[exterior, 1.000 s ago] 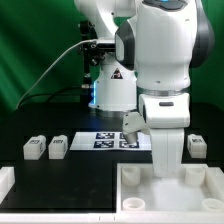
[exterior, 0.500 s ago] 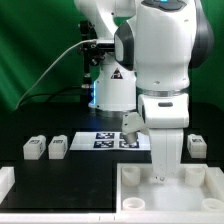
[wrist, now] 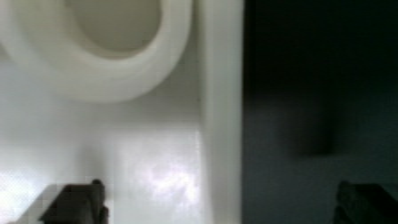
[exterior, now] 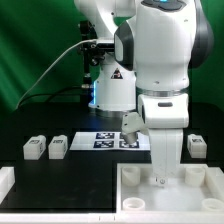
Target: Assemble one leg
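Two legs [exterior: 35, 148] [exterior: 58, 147], small white blocks with tags, stand on the black table at the exterior view's left. A third leg [exterior: 197, 146] stands at the right. The large white tabletop piece [exterior: 135, 195] lies at the front right. My gripper [exterior: 162, 176] points straight down, low over the tabletop. In the wrist view my gripper [wrist: 219, 205] is open and empty. One dark fingertip [wrist: 71, 203] is over the white tabletop [wrist: 151, 150], the other over the dark table beyond its edge. A round raised socket [wrist: 107, 50] of the tabletop shows close by.
The marker board [exterior: 108, 140] lies on the table behind the tabletop, between the legs. A white block [exterior: 5, 182] sits at the front left corner. The robot's base [exterior: 110, 90] stands at the back against a green curtain.
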Motion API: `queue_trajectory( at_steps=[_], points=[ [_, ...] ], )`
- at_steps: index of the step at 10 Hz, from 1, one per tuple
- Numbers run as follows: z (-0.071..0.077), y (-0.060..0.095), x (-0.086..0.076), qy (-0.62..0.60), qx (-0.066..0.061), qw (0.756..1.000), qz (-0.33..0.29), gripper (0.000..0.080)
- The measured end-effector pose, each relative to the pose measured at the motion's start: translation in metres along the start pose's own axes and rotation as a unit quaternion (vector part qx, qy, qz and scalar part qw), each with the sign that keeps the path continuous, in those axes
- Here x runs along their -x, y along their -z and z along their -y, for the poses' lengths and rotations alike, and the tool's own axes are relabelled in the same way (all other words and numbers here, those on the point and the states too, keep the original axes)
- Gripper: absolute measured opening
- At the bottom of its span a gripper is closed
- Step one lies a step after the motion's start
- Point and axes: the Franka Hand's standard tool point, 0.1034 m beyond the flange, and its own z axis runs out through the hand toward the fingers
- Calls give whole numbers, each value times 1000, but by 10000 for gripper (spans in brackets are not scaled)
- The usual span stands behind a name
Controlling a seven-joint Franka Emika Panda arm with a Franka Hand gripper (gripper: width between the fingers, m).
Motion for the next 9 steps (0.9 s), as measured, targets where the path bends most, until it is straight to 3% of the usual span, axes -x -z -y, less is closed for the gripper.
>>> queue_trajectory(
  at_steps=[5,6,7,9],
  points=[
    [0,0,0,-2,0,1000,0,649],
    [-3,13,-4,-57,9,998,1,649],
    [3,26,-9,-76,16,997,2,649],
    [20,36,-30,-237,18,971,-6,649]
  ],
)
